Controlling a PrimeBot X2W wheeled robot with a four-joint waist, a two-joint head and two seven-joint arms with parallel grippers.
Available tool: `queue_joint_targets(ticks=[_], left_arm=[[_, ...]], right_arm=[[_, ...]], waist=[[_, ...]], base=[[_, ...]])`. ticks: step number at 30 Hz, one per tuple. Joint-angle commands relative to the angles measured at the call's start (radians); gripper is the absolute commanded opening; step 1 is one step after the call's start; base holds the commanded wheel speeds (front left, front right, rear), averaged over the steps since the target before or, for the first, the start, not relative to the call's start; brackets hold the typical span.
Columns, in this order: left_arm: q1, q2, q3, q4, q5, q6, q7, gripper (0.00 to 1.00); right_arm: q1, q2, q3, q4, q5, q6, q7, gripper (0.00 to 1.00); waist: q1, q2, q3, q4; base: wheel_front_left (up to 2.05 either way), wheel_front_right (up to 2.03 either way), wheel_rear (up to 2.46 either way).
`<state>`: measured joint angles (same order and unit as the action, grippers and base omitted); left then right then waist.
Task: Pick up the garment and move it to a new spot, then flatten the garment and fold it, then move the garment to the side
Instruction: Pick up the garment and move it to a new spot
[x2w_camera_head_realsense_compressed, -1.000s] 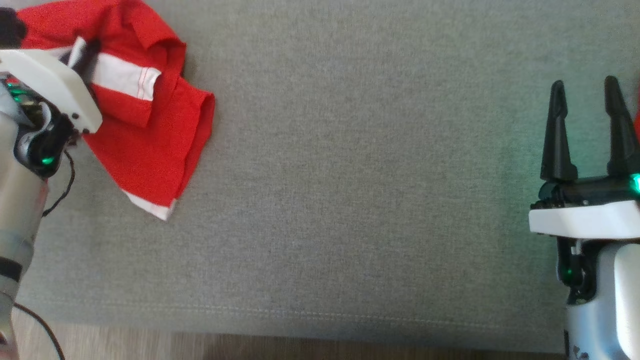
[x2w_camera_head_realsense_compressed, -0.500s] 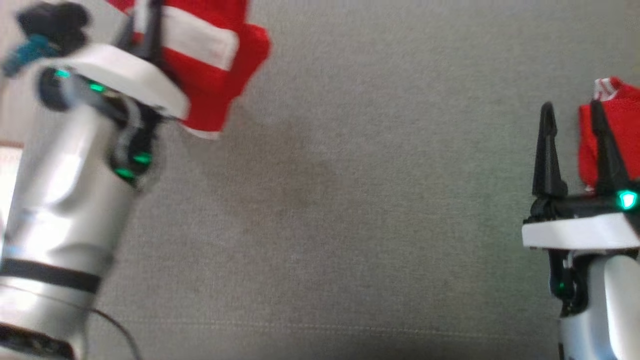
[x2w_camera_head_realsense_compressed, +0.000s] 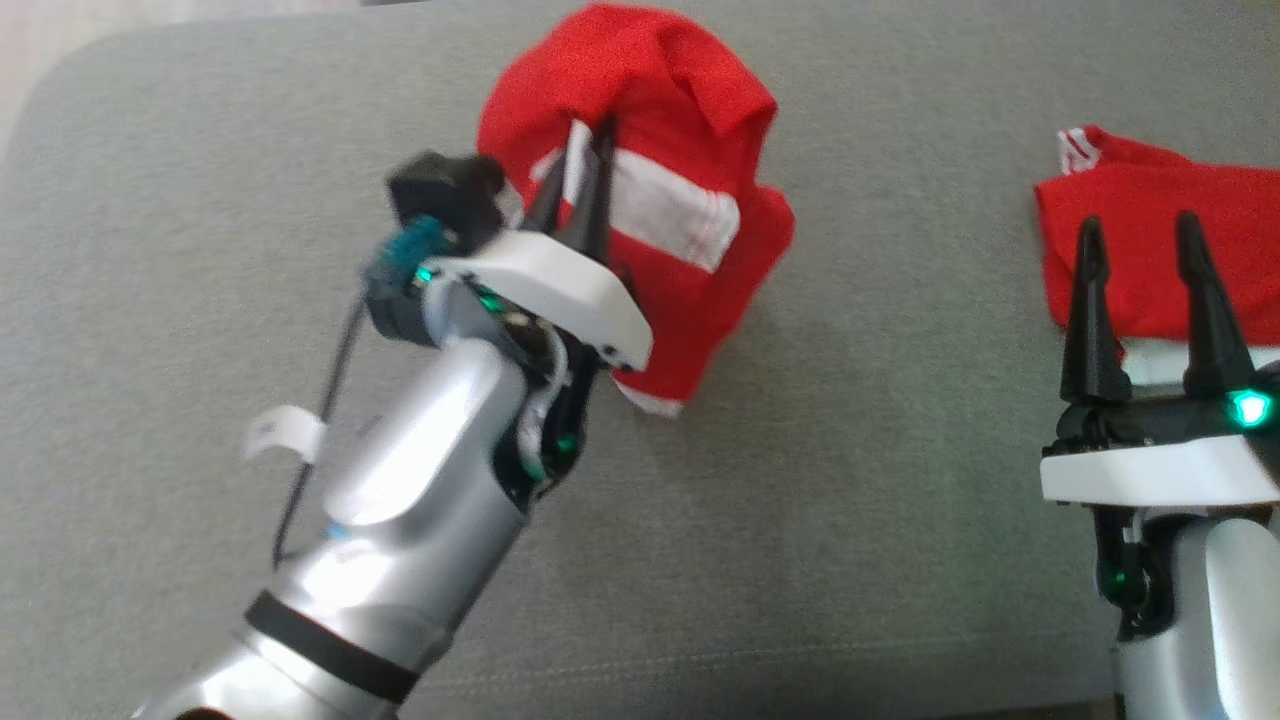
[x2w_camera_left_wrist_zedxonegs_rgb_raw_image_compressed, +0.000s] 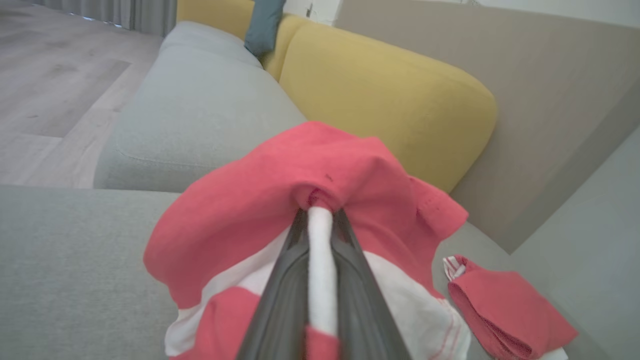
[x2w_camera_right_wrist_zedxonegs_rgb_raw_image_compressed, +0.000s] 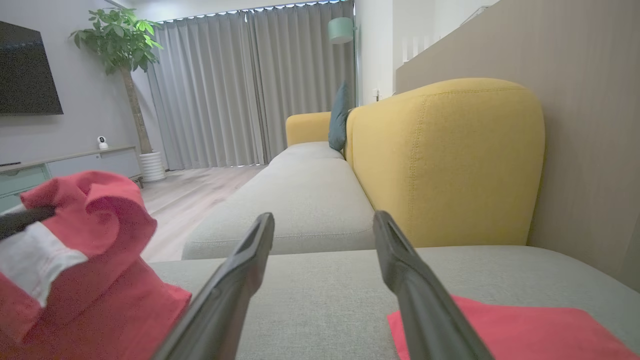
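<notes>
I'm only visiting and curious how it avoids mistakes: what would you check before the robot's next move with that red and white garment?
1. The left claw is shut on the red and white garment: ok.
2. Garment hangs clear of the grey cushion: cannot tell.
3. Garment flattened: not ok, it is bunched.
4. The right claw is open and empty: ok.
5. Bare cushion between the claws for laying it down: ok.
6. The second red garment lies apart from the held one: ok.

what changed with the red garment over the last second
The left gripper, still shut on the red garment, has lifted it off the grey cushion and carried it rightward. The view itself also shifted. The right gripper stayed open and idle.
</notes>
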<state>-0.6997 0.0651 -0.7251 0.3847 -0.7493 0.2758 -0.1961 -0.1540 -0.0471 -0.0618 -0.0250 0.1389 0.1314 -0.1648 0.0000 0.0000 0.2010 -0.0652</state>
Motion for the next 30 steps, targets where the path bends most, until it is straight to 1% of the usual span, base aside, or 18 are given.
queue_joint_targets(ticks=[1, 7, 9, 10, 11, 12, 13, 14, 17, 20, 21, 24, 27, 30], left_arm=[[-0.034, 0.005, 0.015, -0.002, 0.014, 0.015, -0.017, 0.00], [-0.043, -0.013, -0.040, 0.124, 0.023, 0.045, -0.053, 0.00], [-0.047, -0.014, -0.073, 0.141, 0.009, 0.049, -0.059, 0.00], [-0.048, -0.014, -0.096, 0.145, -0.003, 0.049, -0.060, 0.05], [-0.048, -0.014, -0.122, 0.148, -0.018, 0.046, -0.061, 0.38], [-0.048, -0.014, -0.150, 0.152, -0.032, 0.043, -0.062, 0.79], [-0.049, -0.015, -0.180, 0.156, -0.047, 0.037, -0.062, 1.00], [-0.049, -0.015, -0.180, 0.156, -0.047, 0.037, -0.062, 1.00], [-0.059, -0.015, -0.260, 0.155, -0.091, 0.019, -0.063, 1.00], [-0.079, -0.015, -0.293, 0.153, -0.118, 0.025, -0.065, 1.00], [-0.095, -0.015, -0.277, 0.144, -0.113, 0.039, -0.065, 1.00], [-0.106, -0.015, -0.216, 0.124, -0.069, 0.053, -0.065, 1.00], [-0.097, -0.010, -0.126, 0.097, -0.001, 0.052, -0.065, 1.00], [-0.069, 0.026, -0.029, 0.048, 0.070, 0.046, -0.066, 1.00]], right_arm=[[-0.035, -0.003, 0.026, -0.044, -0.007, -0.001, 0.006, 1.00], [-0.049, -0.003, 0.030, -0.062, -0.004, -0.001, 0.011, 1.00], [-0.049, -0.003, 0.037, -0.060, -0.002, -0.001, 0.009, 1.00], [-0.049, -0.003, 0.039, -0.058, -0.001, -0.001, 0.008, 1.00], [-0.049, -0.003, 0.040, -0.056, 0.001, -0.001, 0.006, 1.00], [-0.049, -0.003, 0.039, -0.054, 0.003, -0.001, 0.003, 1.00], [-0.049, -0.003, 0.039, -0.051, 0.005, -0.001, 0.001, 1.00], [-0.049, -0.003, 0.039, -0.051, 0.005, -0.001, 0.001, 1.00], [-0.051, -0.003, 0.036, -0.042, 0.008, -0.001, -0.004, 1.00], [-0.050, -0.003, 0.027, -0.032, 0.007, -0.001, -0.008, 1.00], [-0.048, -0.003, 0.022, -0.029, 0.008, -0.001, -0.010, 1.00], [-0.043, -0.003, 0.019, -0.026, 0.010, -0.001, -0.013, 1.00], [-0.035, -0.003, 0.026, -0.022, 0.015, -0.001, -0.017, 1.00], [-0.026, -0.003, 0.028, -0.016, 0.021, -0.001, -0.022, 1.00]], waist=[[0.0000, 0.0000, 0.019, -0.034], [0.0000, 0.0000, 0.047, -0.098], [0.0000, 0.0000, 0.053, -0.117], [0.0000, 0.0000, 0.056, -0.123], [0.0000, 0.0000, 0.058, -0.128], [0.0000, 0.0000, 0.058, -0.132], [0.0000, 0.0000, 0.058, -0.135], [0.0000, 0.0000, 0.058, -0.135], [0.0000, 0.0000, 0.056, -0.137], [0.0000, 0.0000, 0.049, -0.130], [0.0000, 0.0000, 0.043, -0.121], [0.0000, 0.0000, 0.036, -0.103], [0.0000, 0.0000, 0.026, -0.086], [0.0000, 0.0000, 0.019, -0.069]], base=[[0.00, 0.00, 0.00], [0.00, 0.00, 0.00], [0.00, 0.00, 0.00], [0.00, 0.00, 0.00], [0.00, 0.00, 0.00], [0.00, 0.00, 0.00], [0.00, 0.00, 0.00], [0.00, 0.00, 0.00], [0.00, 0.00, 0.00], [0.00, 0.00, 0.00], [0.00, 0.00, 0.00], [0.00, 0.00, 0.00], [0.00, 0.00, 0.00], [0.00, 0.00, 0.00]])
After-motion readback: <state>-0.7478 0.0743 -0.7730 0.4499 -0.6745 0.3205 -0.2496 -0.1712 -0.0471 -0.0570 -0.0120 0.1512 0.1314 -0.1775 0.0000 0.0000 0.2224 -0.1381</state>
